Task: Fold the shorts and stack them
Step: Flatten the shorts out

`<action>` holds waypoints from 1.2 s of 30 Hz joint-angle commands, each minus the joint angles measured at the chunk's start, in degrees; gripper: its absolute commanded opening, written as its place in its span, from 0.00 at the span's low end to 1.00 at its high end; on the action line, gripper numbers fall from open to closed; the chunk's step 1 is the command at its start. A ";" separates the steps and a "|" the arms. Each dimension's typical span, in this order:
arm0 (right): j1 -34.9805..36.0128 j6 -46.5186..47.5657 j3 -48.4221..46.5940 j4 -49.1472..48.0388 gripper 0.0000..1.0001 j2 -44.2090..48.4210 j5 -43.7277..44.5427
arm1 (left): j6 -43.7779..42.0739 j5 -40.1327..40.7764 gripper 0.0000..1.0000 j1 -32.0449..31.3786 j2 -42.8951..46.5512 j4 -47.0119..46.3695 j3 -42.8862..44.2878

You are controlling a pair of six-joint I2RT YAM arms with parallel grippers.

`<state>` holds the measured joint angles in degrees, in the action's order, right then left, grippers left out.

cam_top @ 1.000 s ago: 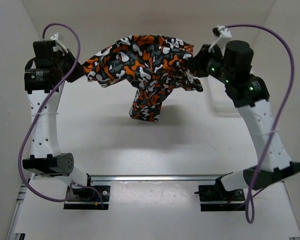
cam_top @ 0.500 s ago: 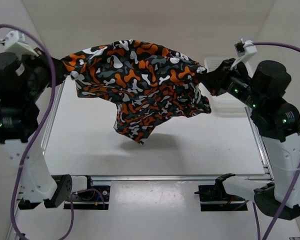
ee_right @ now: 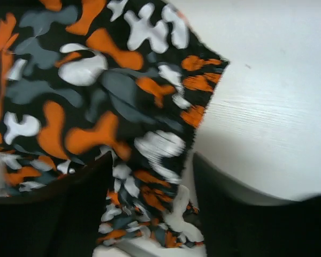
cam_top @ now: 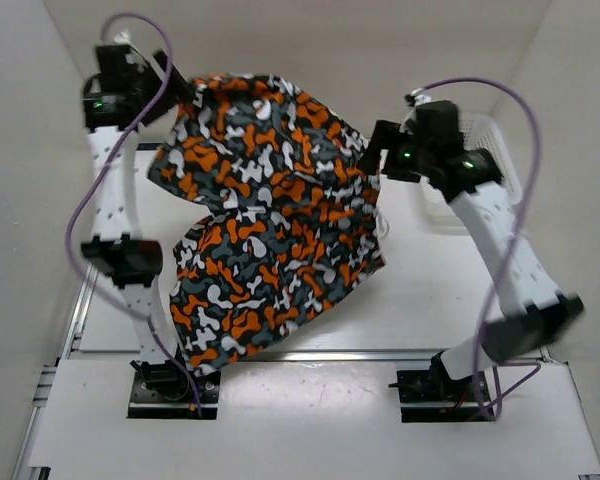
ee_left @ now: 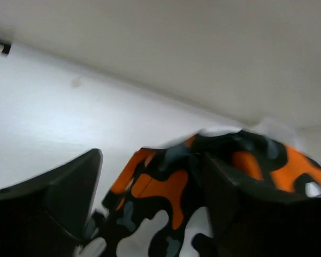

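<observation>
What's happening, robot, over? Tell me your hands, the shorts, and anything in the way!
Left gripper open, right gripper open, cloth showing between each pair of fingers. Shorts spread wide, unfolded. Basket off right, not touching them.

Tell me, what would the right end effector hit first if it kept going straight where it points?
The shorts: their camouflage cloth sits right ahead of the right end effector, partly between its open jaws, though depth is unclear.
</observation>
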<state>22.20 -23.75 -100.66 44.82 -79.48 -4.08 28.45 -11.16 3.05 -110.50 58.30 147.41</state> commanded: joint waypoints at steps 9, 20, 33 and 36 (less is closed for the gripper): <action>-0.40 -4.11 11.53 -2.19 0.74 -3.76 11.46 | -2.87 5.88 1.00 -0.06 7.91 4.10 -17.58; 1.18 -10.69 48.34 -3.25 0.44 16.36 0.66 | -0.86 2.73 0.33 -4.26 33.49 -1.95 -67.31; -6.64 -27.76 74.55 -16.69 0.75 21.93 -14.29 | 10.93 5.00 0.11 -22.12 20.34 -12.78 -83.44; -7.17 -27.76 75.09 -20.72 0.74 18.94 -13.07 | 10.32 5.01 0.11 -22.12 13.13 -13.30 -79.31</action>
<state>15.46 -49.60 -25.78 31.31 -58.59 -15.07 38.02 -7.14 -19.25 -94.06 48.47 64.18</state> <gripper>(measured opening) 0.744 0.112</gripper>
